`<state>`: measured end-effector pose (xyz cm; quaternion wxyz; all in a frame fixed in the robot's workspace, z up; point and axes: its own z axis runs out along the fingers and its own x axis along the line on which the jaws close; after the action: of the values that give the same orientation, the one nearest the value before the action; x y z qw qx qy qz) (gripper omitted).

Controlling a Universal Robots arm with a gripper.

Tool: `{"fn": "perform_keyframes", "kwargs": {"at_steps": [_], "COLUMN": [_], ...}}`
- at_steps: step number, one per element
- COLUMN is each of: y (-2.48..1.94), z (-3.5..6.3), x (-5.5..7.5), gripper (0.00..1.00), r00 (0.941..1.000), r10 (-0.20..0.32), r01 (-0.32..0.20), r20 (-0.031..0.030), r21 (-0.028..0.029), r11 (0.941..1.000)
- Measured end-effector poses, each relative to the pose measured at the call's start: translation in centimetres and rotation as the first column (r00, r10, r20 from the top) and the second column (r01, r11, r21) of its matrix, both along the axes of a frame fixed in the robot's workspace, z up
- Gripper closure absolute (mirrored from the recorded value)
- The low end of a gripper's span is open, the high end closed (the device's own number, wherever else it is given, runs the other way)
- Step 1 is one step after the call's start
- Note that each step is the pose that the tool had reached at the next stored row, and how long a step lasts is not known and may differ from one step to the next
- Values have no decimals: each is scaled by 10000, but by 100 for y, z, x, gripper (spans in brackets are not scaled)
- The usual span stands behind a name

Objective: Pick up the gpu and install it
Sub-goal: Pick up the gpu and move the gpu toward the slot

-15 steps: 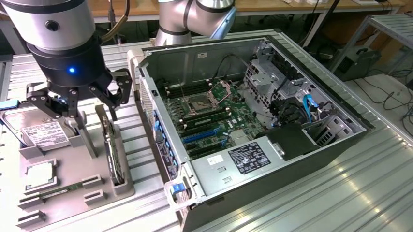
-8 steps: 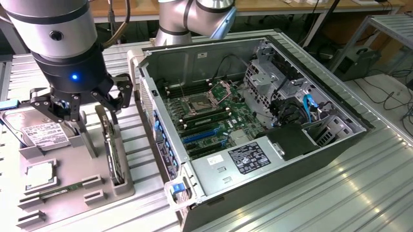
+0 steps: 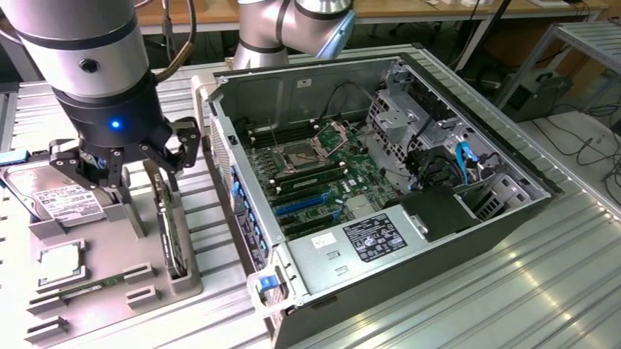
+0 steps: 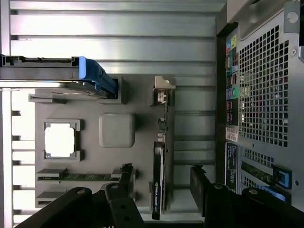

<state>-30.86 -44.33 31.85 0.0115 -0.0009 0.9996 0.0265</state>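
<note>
— Starting with the exterior view: where does the end effector sit?

— Upper left of the frame, hanging over the grey tray on the ribbed metal counter. Its fingers stand apart with nothing between them. The arm above it is cut off by the frame's top edge.

— And the gpu?

— Standing on edge in a slot of that tray, left of centre, just under the finger on the exterior view's right. Only its thin edge faces the camera, so its faces are hard to make out. I cannot tell whether that finger touches it.

— What else is in the tray?

— A hard drive at the frame's left edge, partly hidden behind the fingers. Below it are a square processor and a green memory stick. The open computer case takes the middle and right, and its lower corner is cut off.

— Now the wrist view.

— The gpu runs edge-on along the tray, its pale bracket at the end away from the end effector. One dark finger lies on each side of the card, with a gap showing on both sides. The finger bases are cut off by the frame. The case's perforated rear panel stands beside the tray, only partly in frame. The processor and memory stick lie on the card's other side.
</note>
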Motion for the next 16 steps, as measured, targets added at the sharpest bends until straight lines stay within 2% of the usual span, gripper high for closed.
{"fn": "perform_keyframes", "kwargs": {"at_steps": [16], "y": [-18], "z": [-213], "x": [0], "gripper": [40], "r00": [10000], "r10": [0], "r01": [0], "r20": [1], "r21": [32], "r11": [10000]}}
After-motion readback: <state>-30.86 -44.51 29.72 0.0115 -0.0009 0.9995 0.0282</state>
